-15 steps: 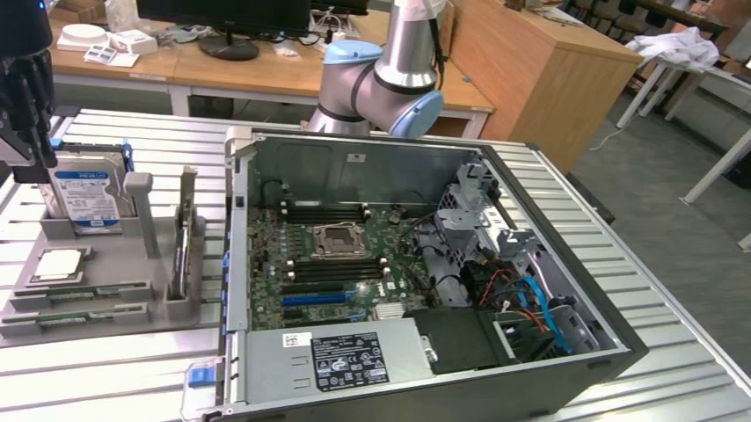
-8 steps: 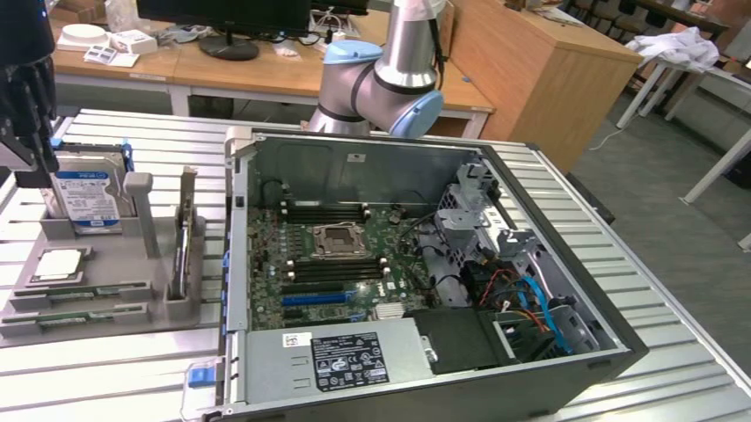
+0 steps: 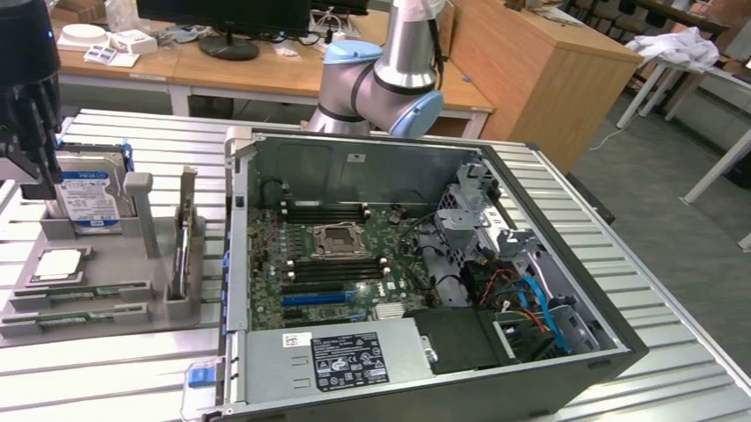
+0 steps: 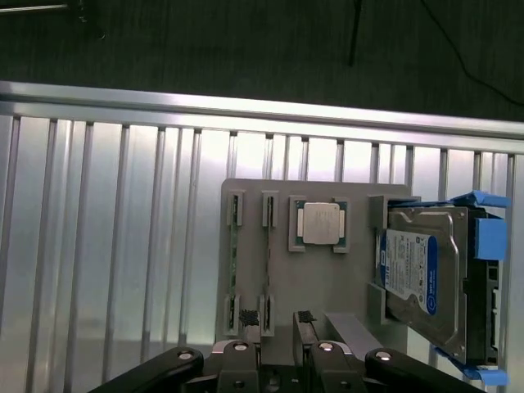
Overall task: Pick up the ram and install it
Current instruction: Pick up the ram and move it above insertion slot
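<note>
Two ram sticks stand on edge in the slots of a grey holder (image 3: 118, 303) at the exterior view's left, one (image 3: 84, 291) behind the other (image 3: 70, 318). From the wrist camera their thin green edges (image 4: 235, 264) (image 4: 268, 264) run side by side along the holder (image 4: 327, 282). My gripper (image 3: 35, 171) hangs above the holder's ram side, away from the hard drive. Its fingers (image 4: 250, 319) stand apart over the holder, and the gripper (image 4: 277, 319) is open and holds nothing. One ram edge lies close to the gap between the fingers.
The holder also carries a CPU (image 4: 319, 223), a blue-labelled hard drive (image 4: 426, 278) and an expansion card on edge (image 3: 185, 237). An open computer case (image 3: 241, 264) with its motherboard (image 3: 334, 264) lies at the middle of the ribbed metal table (image 3: 118, 369). The arm's base (image 3: 382, 83) stands behind the case.
</note>
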Tool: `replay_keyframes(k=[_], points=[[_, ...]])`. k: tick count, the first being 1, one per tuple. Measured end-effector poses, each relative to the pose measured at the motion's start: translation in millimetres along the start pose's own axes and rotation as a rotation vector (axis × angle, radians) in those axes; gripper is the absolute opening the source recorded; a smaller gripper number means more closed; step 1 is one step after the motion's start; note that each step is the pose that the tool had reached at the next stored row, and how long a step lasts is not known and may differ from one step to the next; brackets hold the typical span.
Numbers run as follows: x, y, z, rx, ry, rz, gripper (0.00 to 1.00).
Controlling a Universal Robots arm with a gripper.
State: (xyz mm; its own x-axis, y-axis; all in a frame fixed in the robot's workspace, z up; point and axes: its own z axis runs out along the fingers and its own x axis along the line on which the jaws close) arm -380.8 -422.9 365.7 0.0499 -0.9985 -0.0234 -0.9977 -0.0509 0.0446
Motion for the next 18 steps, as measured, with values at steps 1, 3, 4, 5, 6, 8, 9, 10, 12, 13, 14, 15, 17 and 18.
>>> replay_keyframes(k=[1, 3, 4, 5, 6, 8, 9, 10, 12, 13, 14, 15, 17, 18], points=[[0.0, -0.1, 1.7, -0.0002, 0.0001, 0.001, 0.30], [0.1, -0.2, 5.5, -0.0001, -0.0001, 0.003, 0.30], [0.2, -0.3, 7.3, -0.0001, -0.0001, 0.003, 0.30], [0.2, -0.4, 9.1, 0.0000, -0.0001, 0.004, 0.30], [0.3, -0.5, 10.9, 0.0001, -0.0002, 0.004, 0.30], [0.4, -0.7, 14.5, 0.0001, -0.0002, 0.005, 0.30], [0.5, -0.7, 16.3, 0.0001, -0.0003, 0.006, 0.30], [0.5, -0.8, 18.1, 0.0001, -0.0004, 0.006, 0.30], [0.6, -1.0, 21.8, 0.0001, -0.0003, 0.007, 0.30], [0.7, -1.0, 23.6, 0.0000, -0.0003, 0.007, 0.30], [0.7, -1.1, 25.4, 0.0000, -0.0003, 0.007, 0.30], [0.7, -1.2, 27.1, 0.0000, -0.0003, 0.007, 0.30], [0.8, -1.4, 31.0, 0.0002, -0.0004, 0.007, 0.30], [0.9, -1.5, 32.7, 0.0001, -0.0004, 0.008, 0.30]])
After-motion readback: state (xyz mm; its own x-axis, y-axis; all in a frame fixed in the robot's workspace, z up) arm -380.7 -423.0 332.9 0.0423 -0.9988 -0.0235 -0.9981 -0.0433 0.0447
